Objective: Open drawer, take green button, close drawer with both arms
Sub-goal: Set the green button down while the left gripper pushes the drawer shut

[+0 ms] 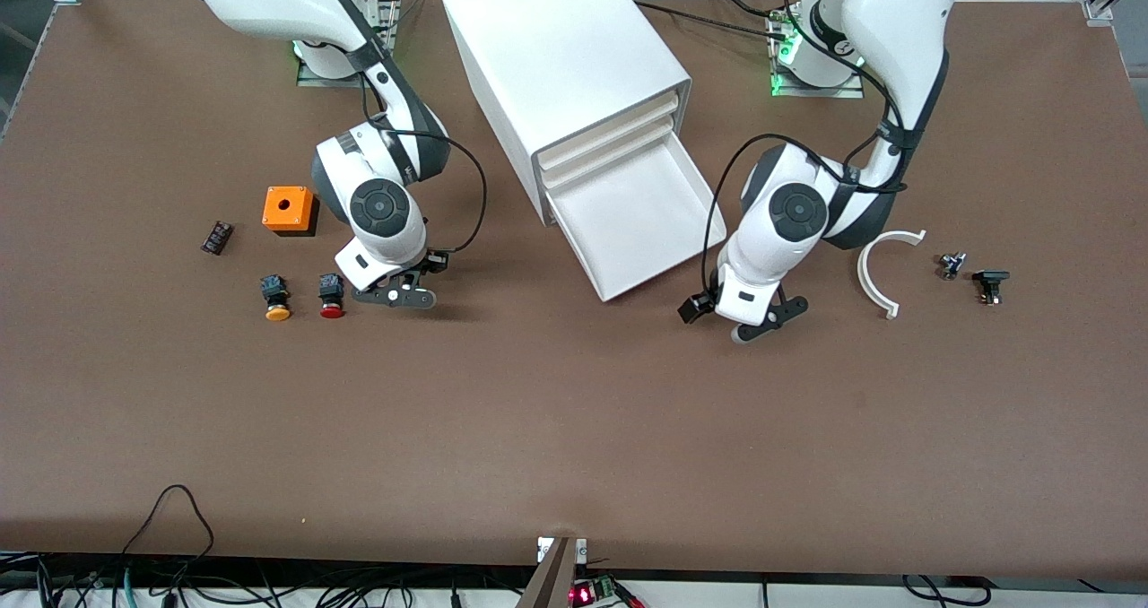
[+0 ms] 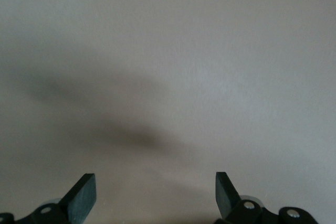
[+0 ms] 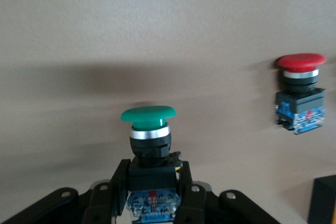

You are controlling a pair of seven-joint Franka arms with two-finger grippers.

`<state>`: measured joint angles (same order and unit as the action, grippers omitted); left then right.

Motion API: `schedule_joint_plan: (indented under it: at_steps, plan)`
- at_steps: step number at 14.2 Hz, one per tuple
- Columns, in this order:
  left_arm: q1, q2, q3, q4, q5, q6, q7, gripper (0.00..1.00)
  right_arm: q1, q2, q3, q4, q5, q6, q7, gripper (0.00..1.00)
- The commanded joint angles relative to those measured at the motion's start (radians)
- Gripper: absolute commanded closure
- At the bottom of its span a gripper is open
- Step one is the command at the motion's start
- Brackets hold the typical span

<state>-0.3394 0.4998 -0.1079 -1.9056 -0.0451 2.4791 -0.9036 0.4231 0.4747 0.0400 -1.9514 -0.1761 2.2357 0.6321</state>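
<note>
The cabinet stands at the middle of the table with its bottommost drawer pulled out; nothing shows in the drawer. My right gripper is low over the table beside the red button, toward the cabinet. In the right wrist view it is shut on the black body of the green-capped button; in the front view the hand hides that button. My left gripper is open and empty, low over bare table by the drawer's front corner. Its fingertips stand wide apart.
A red-capped button and a yellow-capped button lie beside the right gripper. An orange box and a small dark part lie farther toward that end. A white curved piece and small black parts lie near the left arm.
</note>
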Motion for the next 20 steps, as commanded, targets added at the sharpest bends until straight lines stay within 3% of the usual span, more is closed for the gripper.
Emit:
schedule_joint_plan:
  at_steps: [1,3,4,6,13,20]
  plan:
    - [-0.018,-0.015,0.007,-0.041,0.004,0.014,-0.020,0.00,-0.013,-0.027,0.000,-0.089,-0.031,0.087,0.026,0.82]
    - [-0.026,-0.017,0.002,-0.058,0.002,0.012,-0.020,0.00,-0.023,-0.024,-0.002,-0.086,-0.045,0.090,0.026,0.77]
    - [-0.027,-0.017,-0.003,-0.067,0.002,0.012,-0.020,0.00,-0.027,-0.024,-0.002,-0.080,-0.043,0.088,0.026,0.58]
    - [-0.035,-0.018,-0.022,-0.079,0.001,0.008,-0.020,0.00,-0.033,-0.036,-0.015,-0.061,-0.040,0.085,0.035,0.00]
    - [-0.035,-0.037,-0.140,-0.150,0.001,-0.002,-0.006,0.00,-0.033,-0.070,-0.015,0.083,-0.045,-0.039,0.028,0.00]
    - [-0.033,-0.052,-0.234,-0.165,-0.001,-0.108,-0.004,0.00,-0.035,-0.073,-0.014,0.438,-0.036,-0.428,0.023,0.00]
